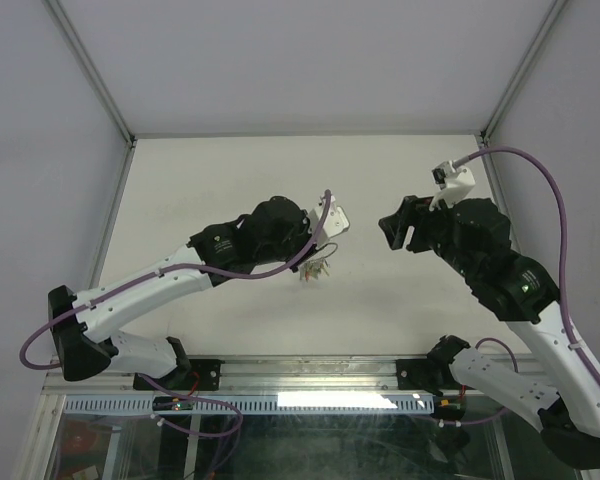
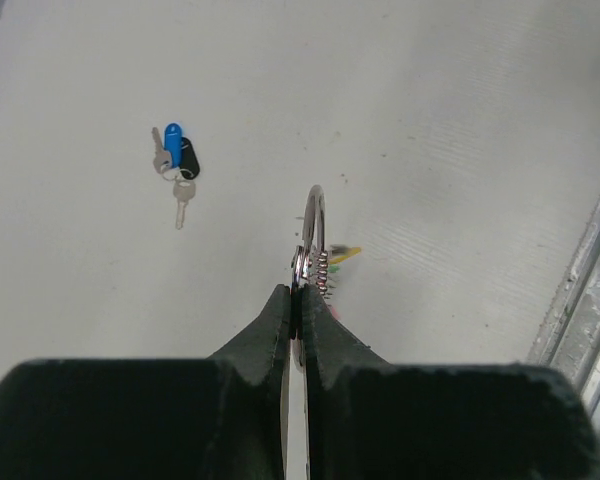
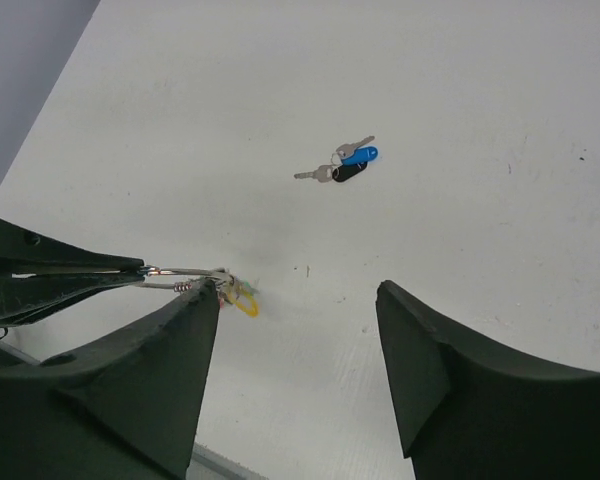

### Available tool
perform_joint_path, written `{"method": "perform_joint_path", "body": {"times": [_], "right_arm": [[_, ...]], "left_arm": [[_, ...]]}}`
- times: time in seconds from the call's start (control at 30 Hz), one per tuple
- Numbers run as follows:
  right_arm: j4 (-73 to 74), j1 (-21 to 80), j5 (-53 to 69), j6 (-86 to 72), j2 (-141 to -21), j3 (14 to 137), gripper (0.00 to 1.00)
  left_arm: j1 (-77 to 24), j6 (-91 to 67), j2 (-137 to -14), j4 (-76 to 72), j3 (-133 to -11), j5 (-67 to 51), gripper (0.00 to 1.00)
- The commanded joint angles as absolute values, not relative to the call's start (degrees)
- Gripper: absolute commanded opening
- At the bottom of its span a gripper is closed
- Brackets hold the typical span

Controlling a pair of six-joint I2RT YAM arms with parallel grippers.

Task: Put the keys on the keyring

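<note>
The left pincer is pressed together on the keyring. It pinches the thin silver ring by its edge and holds it upright in the air above the table. Under the ring hang a small spring and some coloured pieces, yellow and green. The view there is poor, so these are probably key heads, but it is not sure. The right pincer is spread wide, with nothing between its fingers, and it hovers well to the right of the ring and higher.

The keys that are not yet on the ring lie flat on the table, well apart from both pincers. They lie close together: two plain silver keys, with a blue tag and a dark tag.

These keys look very light, stiff and thin, so they will likely slide on the smooth table when they are touched. The metal blade is probably slippery, so the thicker plastic tag seems the better place to take hold. The ring is hard, springy wire, and its coils must be forced apart. The grip on it should therefore leave the split end free.
</note>
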State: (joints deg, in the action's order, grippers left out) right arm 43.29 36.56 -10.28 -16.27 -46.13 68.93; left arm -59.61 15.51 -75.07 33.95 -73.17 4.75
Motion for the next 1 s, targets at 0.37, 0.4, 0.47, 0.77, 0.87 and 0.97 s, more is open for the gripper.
{"method": "perform_joint_path", "body": {"times": [0.37,0.4,0.47,0.77,0.87,0.97], "right_arm": [[33.37,36.52,-7.89,-15.16,-37.87,60.23,0.86],[33.60,36.48,-8.02,-14.90,-38.02,60.09,0.86],[34.00,36.48,-8.62,-14.80,-38.46,59.88,0.86],[34.76,36.50,-10.96,-15.57,-40.23,58.75,0.86],[36.31,36.47,-11.20,-15.73,-41.54,58.83,0.86],[36.72,36.48,-11.37,-16.22,-42.01,58.33,0.86]], "left_arm": [[-58.49,6.90,-76.84,20.88,-67.38,-21.44,0.00],[-58.67,6.64,-77.42,20.01,-66.92,-21.90,0.00],[-59.31,6.86,-78.32,19.28,-66.39,-22.06,0.00],[-53.37,5.95,-81.17,19.12,-61.69,-15.35,0.00],[-50.98,5.80,-81.21,18.03,-59.90,-13.39,0.00],[-47.77,4.66,-81.21,16.63,-58.23,-12.79,0.00]]}}
